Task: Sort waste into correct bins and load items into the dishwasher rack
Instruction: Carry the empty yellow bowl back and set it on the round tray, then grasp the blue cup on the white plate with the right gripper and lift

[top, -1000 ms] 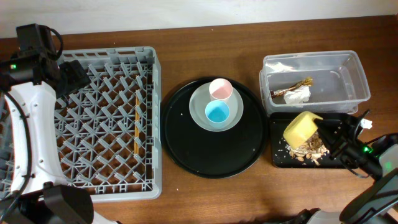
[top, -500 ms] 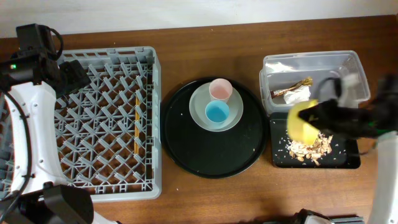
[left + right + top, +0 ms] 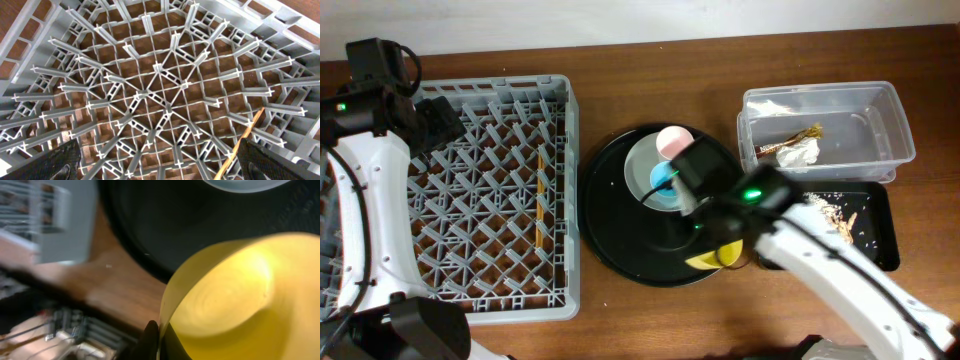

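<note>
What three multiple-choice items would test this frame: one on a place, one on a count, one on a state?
1. Where do the chopsticks lie?
A. in the dishwasher rack
B. on the round black tray
C. in the yellow bowl

2. How many cups stand on the round black tray?
A. one
B. two
C. three

3. The right gripper is:
A. open and empty
B. shut on the yellow bowl
C. shut on the chopsticks

Key:
1 A: the overhead view shows the thin sticks lying among the rack's pegs.
2 B: a pink cup and a blue cup are the only cups there.
3 B: the right wrist view shows a finger clamped on the bowl's rim, and overhead the bowl hangs at the arm's end over the tray's edge.
</note>
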{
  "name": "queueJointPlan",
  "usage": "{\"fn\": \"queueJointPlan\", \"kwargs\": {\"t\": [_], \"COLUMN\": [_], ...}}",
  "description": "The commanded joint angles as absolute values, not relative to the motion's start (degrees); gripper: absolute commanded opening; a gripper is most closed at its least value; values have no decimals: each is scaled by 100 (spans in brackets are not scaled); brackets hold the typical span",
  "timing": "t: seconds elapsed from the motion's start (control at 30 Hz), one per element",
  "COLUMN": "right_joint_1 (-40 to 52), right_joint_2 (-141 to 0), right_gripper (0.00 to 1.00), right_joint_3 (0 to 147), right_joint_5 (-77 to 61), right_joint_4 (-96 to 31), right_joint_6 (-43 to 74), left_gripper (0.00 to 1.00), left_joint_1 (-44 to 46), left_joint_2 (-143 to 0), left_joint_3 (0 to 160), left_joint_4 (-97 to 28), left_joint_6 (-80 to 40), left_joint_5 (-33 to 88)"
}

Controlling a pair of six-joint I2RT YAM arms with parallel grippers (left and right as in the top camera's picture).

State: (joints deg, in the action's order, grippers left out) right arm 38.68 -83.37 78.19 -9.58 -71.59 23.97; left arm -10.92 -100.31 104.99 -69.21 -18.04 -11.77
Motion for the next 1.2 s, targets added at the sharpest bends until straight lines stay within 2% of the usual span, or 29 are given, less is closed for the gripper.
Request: {"fn": "queueJointPlan", "kwargs": {"t": [0.0, 0.13, 0.37, 0.43, 0.5, 0.77, 0.83, 1.07, 1.17], "right_joint_1": [4543, 5046, 5395, 5393, 5330, 4523, 4244, 3892, 3898], "right_joint_2": [-8818, -9522, -10175, -10173, -10169, -9856, -9828, -10073, -10239], "right_gripper": [4, 4, 5, 17, 23, 32, 49, 43, 41], "right_joint_3": [7791, 7791, 7791, 7791, 7800, 8914, 9205, 8820, 8355], "right_joint_5": [165, 180, 183, 204, 226, 220, 222, 231, 226], "right_joint_4": [-6895, -6394, -6335, -6294, -6287, -6890, -6829, -6219, -5448], "right_joint_6": [3242, 3245, 3245, 3242, 3155, 2364, 2088, 1970, 1966], "left_gripper": [99, 99, 99, 99, 99, 99, 99, 99, 99], "left_joint_1": [-1116, -1116, -1116, -1116, -1116, -1116, -1116, -1116, -1116], "left_joint_2": [-10016, -10016, -10016, -10016, -10016, -10016, -10016, -10016, -10016], "left_joint_3": [10558, 10558, 10558, 10558, 10558, 10558, 10558, 10558, 10558], "left_joint_4": [-6914, -6917, -6914, -6914, -6914, -6917, -6914, -6914, -6917], "left_joint_6": [-1863, -1863, -1863, -1863, -1863, -1863, -1863, -1863, -1863], "left_joint_5": [-1175, -1175, -1175, -1175, -1175, -1175, -1175, -1175, -1175]}}
